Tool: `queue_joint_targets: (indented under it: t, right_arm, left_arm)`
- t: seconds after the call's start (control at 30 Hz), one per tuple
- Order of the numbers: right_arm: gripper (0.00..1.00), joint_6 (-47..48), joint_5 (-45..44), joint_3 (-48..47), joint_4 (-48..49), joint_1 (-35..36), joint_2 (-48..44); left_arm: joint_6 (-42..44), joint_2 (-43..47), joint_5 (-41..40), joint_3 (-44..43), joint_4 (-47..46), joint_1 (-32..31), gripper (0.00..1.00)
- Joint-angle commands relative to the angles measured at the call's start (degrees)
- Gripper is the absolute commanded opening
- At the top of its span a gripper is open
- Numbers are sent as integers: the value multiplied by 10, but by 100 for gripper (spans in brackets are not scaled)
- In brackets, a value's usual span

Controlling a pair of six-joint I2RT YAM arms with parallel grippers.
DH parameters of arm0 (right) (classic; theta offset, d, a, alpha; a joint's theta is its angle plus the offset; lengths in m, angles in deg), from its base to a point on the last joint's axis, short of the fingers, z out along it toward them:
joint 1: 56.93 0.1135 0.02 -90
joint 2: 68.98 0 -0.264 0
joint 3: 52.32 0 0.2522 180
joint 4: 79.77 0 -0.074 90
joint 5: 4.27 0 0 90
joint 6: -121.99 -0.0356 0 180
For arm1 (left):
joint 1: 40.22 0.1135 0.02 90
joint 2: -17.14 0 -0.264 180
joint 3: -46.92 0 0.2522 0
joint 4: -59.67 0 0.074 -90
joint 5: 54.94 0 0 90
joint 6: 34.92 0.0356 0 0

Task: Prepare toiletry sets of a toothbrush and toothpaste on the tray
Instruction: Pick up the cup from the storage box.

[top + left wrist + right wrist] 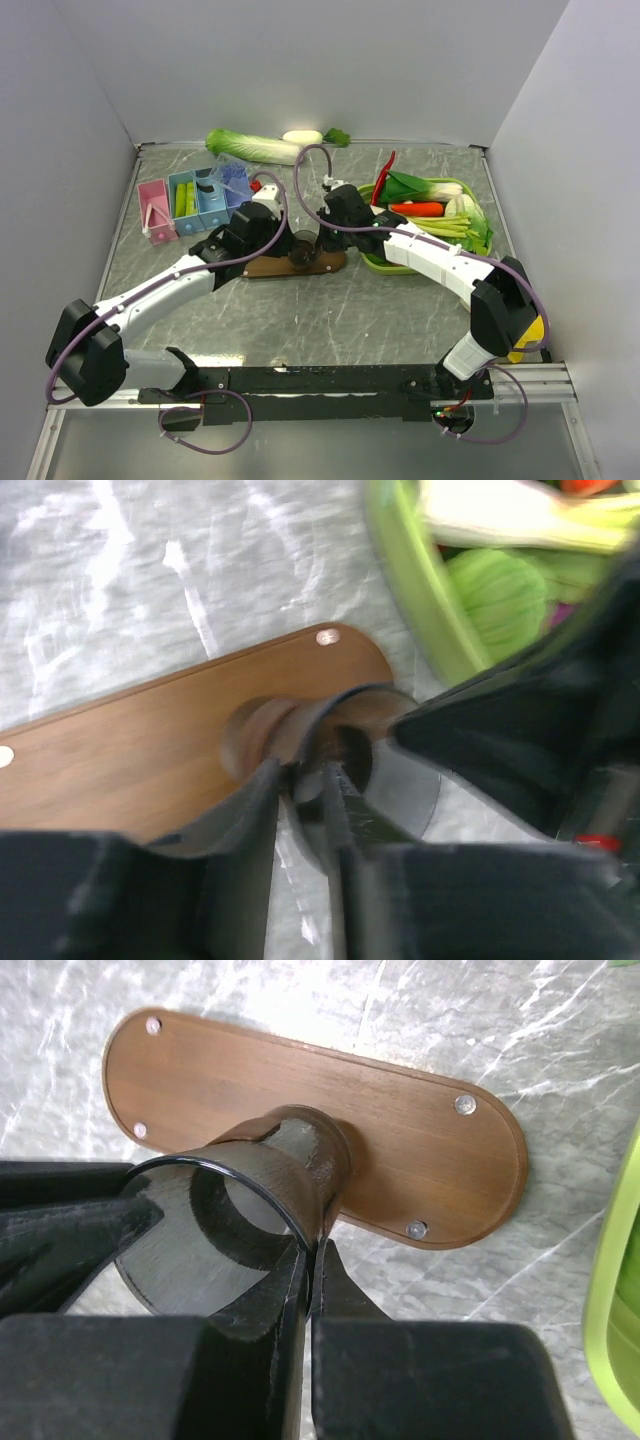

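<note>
Centrally, the tray (420, 1160) lies under a tilted tumbler (312, 1155), largely hidden from above by both arms. Right gripper (310, 1260) is closed, pinching the rim. Left gripper (305, 790) is blurred, jaws nearly together, grip unclear. Toothpaste (185, 198) sits in the box (212, 212); vegetables (430, 210) fill the basket (400, 590).

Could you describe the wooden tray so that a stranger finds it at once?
On the grey marbled table, look between the blue compartment box and the lime-green basket. The tray lies flat there, with a dark tumbler over it. It alone is a dark brown wooden oval with small metal studs.
</note>
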State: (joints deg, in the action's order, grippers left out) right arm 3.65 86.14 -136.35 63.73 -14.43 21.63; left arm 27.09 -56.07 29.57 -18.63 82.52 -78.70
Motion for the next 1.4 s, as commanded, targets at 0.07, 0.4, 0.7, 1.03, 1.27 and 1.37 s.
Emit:
queue_joint_targets:
  t: [0.07, 0.4, 0.7, 1.03, 1.27, 1.37]
  right_arm:
    - [0, 65, 53, -28, 12, 1, -34]
    - [0, 156, 128, -64, -41, -24, -44]
    - [0, 195, 175, -67, -63, -58, -48]
    - [0, 204, 171, -67, -66, -72, -59]
    - [0, 215, 155, -79, -76, -73, -60]
    - [0, 218, 152, -80, -78, -72, -61]
  left_arm:
    - [5, 18, 67, -23, -83, -5, 57]
    - [11, -10, 78, -48, -46, -5, 65]
    - [21, 3, 110, -39, -62, -5, 76]
    - [37, -49, 94, -81, 4, -12, 77]
    - [45, -72, 86, -96, 27, -20, 64]
    - [49, -76, 77, -99, 30, -25, 55]
